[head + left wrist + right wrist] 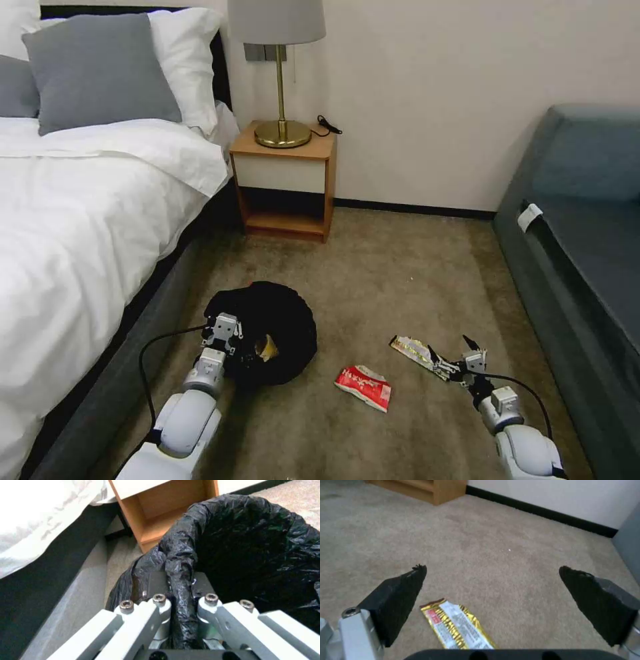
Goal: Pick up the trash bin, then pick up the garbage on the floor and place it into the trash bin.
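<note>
The black rim of the trash bin (246,545) is pinched between the closed fingers of the left gripper (181,600); the right gripper (493,577) is held wide open just over the gold bar wrapper (458,626) on the carpet (486,542); the red-white snack packet (363,387) lies between bin and wrapper.

The trash bin (283,320) is showing a wrinkly, glossy black liner, with a yellow-tan scrap (268,347) lying inside it. On the beige-brown carpet (387,280) beside the bin, a snack packet (363,386) is showing red with white print, and beyond it a bar wrapper (458,625) is gleaming gold, striped, with a white panel and a red patch. The right claw (493,580) is wearing black pads on pale grey metal.
</note>
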